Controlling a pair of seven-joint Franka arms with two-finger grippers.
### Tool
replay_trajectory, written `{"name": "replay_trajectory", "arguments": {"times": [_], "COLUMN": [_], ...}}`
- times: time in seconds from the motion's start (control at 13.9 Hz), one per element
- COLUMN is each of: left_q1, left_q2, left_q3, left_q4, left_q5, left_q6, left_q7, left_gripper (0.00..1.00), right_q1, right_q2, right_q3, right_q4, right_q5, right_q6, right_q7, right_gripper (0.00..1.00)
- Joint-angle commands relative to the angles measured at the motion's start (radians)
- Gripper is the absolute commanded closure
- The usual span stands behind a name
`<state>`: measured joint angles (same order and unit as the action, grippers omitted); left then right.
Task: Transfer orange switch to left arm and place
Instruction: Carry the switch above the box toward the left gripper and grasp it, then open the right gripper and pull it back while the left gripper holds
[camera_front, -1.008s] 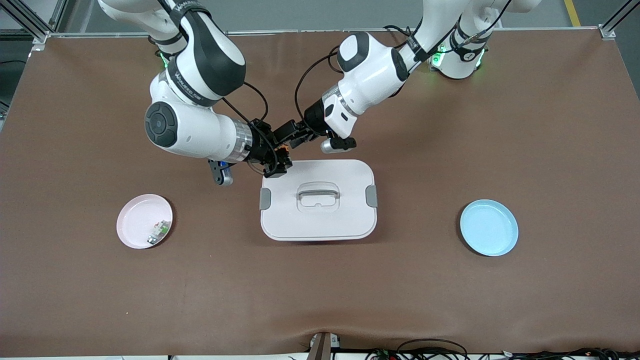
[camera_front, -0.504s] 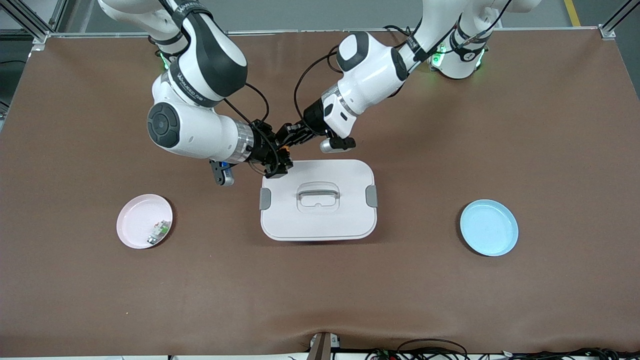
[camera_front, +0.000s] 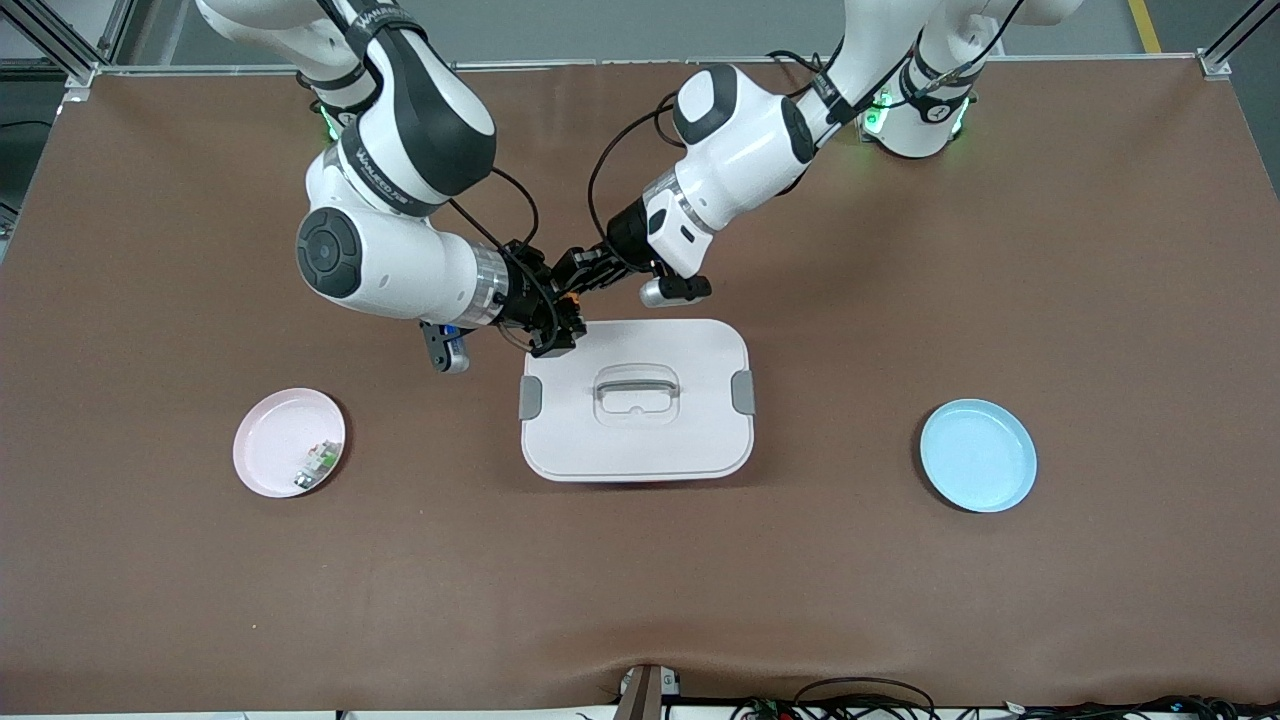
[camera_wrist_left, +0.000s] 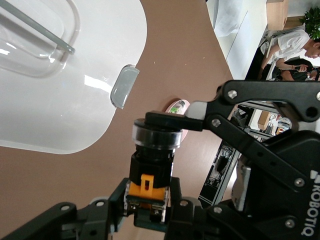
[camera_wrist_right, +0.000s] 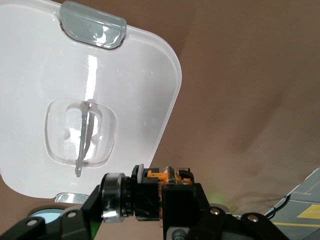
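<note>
The orange switch (camera_front: 569, 296) hangs in the air between both grippers, over the table by the white box's (camera_front: 636, 400) corner toward the right arm's base. My right gripper (camera_front: 556, 315) is shut on it lengthwise, one finger on its silver-ringed cap, the other at its orange end. In the right wrist view the switch (camera_wrist_right: 145, 192) lies across that gripper (camera_wrist_right: 140, 202). My left gripper (camera_front: 585, 272) is shut on the switch's orange end (camera_wrist_left: 147, 187) from the sides. In the left wrist view that gripper (camera_wrist_left: 148, 197) shows low, the right gripper's finger (camera_wrist_left: 175, 120) on the cap.
The box stands mid-table, its lid and grey handle just under the grippers (camera_wrist_right: 100, 75). A pink plate (camera_front: 262, 440) with a small green-and-white component (camera_front: 318, 462) lies toward the right arm's end. A blue plate (camera_front: 978, 455) lies toward the left arm's end.
My left gripper has moved a little toward the right gripper and closed in on the switch's orange end. The right arm has barely shifted.
</note>
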<state>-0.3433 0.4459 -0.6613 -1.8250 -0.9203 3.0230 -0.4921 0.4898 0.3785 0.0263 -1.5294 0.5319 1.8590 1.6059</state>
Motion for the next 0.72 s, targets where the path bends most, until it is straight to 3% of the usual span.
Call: {"name": "replay_trajectory", "arguments": {"times": [0.0,0.22,0.36,0.65], "left_q1": [-0.011,-0.01,0.0,0.032], "left_q2": [0.004,-0.003,-0.021,-0.093], "left_q3": [0.002,0.003,0.003,0.005], "left_q4": [0.004,0.004,-0.005,-0.072], "left_q5": [-0.019,-0.019,-0.019,-0.017], "left_q6": [0.016,0.016,0.016,0.014], "left_q7": [-0.003,-0.003,-0.002,0.0], "left_gripper": [0.85,0.85,0.85,0.85], "right_q1": [0.016,0.015,0.012,-0.023], "right_q2": [0.005,0.005,0.003,-0.007], "right_q3": [-0.009,-0.009,-0.009,-0.016], "right_q4": [0.015,0.017,0.023,0.028], "right_q5": [-0.009,-0.022,-0.078,-0.112], "right_q6": [0.016,0.012,0.008,-0.049], "right_q7": [0.026,0.016,-0.001,-0.134], "right_gripper": [0.0,0.0,0.0,0.0]}}
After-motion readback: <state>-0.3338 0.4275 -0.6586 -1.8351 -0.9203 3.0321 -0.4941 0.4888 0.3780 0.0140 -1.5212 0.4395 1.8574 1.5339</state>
